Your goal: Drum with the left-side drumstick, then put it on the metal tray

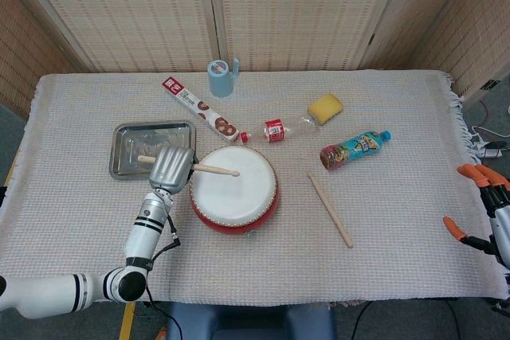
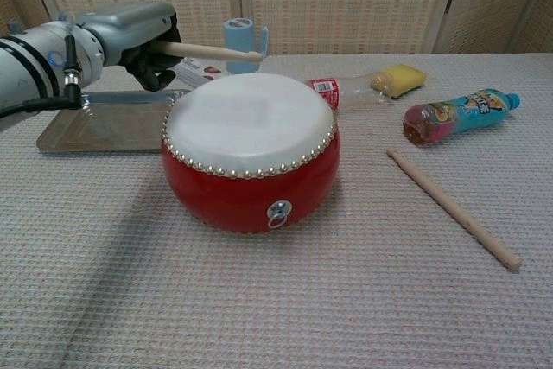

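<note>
Left hand (image 2: 143,28) grasps stick (image 2: 212,51), raised clear of drum (image 2: 251,149) (likely between strikes); tray (image 2: 95,127) beside it.

Bright, even indoor light, soft shadows on the cloth, both views sharp, little glare

Shiny metal tray (image 1: 151,149), pale wooden drumstick (image 2: 212,51), glossy red drum (image 2: 251,183), woven cloth (image 2: 346,300)
</note>
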### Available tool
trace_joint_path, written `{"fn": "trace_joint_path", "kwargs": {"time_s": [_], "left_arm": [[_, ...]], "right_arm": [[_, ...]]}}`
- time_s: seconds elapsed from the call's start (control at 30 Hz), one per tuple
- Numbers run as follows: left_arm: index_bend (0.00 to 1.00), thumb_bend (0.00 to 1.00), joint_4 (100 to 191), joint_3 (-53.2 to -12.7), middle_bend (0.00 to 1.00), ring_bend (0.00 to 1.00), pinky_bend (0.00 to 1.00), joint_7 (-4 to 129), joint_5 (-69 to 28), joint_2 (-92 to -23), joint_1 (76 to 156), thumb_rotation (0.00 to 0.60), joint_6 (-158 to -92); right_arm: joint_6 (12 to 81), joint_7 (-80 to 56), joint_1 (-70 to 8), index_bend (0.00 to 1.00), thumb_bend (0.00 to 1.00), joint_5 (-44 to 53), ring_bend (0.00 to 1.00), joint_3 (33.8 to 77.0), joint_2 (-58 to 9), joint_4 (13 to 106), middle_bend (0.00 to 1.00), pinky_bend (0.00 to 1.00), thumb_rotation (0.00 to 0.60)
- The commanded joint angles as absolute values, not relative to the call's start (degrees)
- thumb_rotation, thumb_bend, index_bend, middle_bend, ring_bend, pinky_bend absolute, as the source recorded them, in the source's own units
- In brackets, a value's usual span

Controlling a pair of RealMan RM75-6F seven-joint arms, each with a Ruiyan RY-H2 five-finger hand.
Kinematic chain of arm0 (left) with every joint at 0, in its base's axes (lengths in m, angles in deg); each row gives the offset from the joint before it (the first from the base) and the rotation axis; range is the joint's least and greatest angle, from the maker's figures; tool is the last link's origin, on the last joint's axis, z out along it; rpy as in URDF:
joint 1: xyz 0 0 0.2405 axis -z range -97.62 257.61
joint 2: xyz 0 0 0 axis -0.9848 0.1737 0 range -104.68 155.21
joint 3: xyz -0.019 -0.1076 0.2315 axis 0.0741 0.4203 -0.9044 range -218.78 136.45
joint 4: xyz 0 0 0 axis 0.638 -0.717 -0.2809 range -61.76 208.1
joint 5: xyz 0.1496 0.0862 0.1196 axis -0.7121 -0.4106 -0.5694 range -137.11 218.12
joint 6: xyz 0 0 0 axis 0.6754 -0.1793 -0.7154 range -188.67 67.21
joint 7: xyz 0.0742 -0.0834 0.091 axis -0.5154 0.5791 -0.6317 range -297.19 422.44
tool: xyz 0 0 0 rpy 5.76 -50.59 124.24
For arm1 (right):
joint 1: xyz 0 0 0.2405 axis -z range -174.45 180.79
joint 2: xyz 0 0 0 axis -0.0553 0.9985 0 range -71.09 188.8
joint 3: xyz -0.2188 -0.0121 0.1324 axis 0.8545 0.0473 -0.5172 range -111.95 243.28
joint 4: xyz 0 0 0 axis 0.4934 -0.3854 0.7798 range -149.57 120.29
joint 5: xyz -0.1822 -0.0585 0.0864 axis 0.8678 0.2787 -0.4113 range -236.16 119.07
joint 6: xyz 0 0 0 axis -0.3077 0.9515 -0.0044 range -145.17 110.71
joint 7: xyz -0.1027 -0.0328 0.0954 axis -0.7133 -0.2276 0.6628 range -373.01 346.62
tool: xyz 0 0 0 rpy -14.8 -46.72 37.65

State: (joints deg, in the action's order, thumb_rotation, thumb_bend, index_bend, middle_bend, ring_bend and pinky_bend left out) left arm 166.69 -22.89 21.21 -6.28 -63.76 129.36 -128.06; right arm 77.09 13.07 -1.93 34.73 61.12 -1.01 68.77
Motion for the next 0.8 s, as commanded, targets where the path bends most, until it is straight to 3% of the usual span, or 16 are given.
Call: {"fn": "trace_joint_path", "kwargs": {"time_s": [0.03, 0.13, 0.27, 0.37, 0.47, 0.6, 0.8], "left_arm": [[1.0, 0.49, 163.93, -27.28, 1.0, 1.0, 1.0, 14.08, -10.01, -63.52, 131.02, 0.6, -127.58], [1.0, 0.49, 160.69, -30.75, 1.0, 1.0, 1.0, 10.31, -11.78, -64.83, 131.97, 0.6, -126.28], [1.0, 0.49, 158.96, -31.97, 1.0, 1.0, 1.0, 8.14, -12.18, -65.38, 132.35, 0.6, -126.25], [1.0, 0.49, 161.7, -29.48, 1.0, 1.0, 1.0, 11.88, -10.97, -64.47, 131.55, 0.6, -127.06], [1.0, 0.49, 166.95, -24.34, 1.0, 1.0, 1.0, 19.8, -7.29, -62.54, 130.0, 0.6, -127.31], [1.0, 0.49, 169.21, -21.88, 1.0, 1.0, 1.0, 21.8, -4.08, -61.09, 129.91, 0.6, -127.49], [1.0, 0.49, 163.09, -27.78, 1.0, 1.0, 1.0, 15.47, -7.14, -63.73, 131.72, 0.6, -127.37]], "right_arm": [[77.12, 13.07, -1.87, 0.07, 0.27, 34.63, 0.03, 61.11, -1.02, 68.7, 0.15, 0.13, 0.6], [77.12, 13.08, -1.78, 0.07, 0.26, 34.48, 0.03, 61.11, -0.91, 68.67, 0.15, 0.13, 0.6], [77.09, 13.11, -1.79, 0.07, 0.27, 34.5, 0.03, 61.11, -0.83, 68.66, 0.15, 0.13, 0.6], [77.18, 13.26, -1.83, 0.07, 0.26, 34.58, 0.03, 61.06, -0.87, 68.63, 0.15, 0.13, 0.6], [77.21, 13.35, -1.88, 0.07, 0.27, 34.69, 0.03, 61.06, -1.03, 68.52, 0.15, 0.13, 0.6], [77.05, 13.29, -1.93, 0.07, 0.27, 34.72, 0.03, 61.14, -1.14, 68.46, 0.15, 0.13, 0.6], [77.14, 13.43, -1.77, 0.07, 0.27, 34.52, 0.03, 61.14, -1.1, 68.34, 0.15, 0.13, 0.6]]}}
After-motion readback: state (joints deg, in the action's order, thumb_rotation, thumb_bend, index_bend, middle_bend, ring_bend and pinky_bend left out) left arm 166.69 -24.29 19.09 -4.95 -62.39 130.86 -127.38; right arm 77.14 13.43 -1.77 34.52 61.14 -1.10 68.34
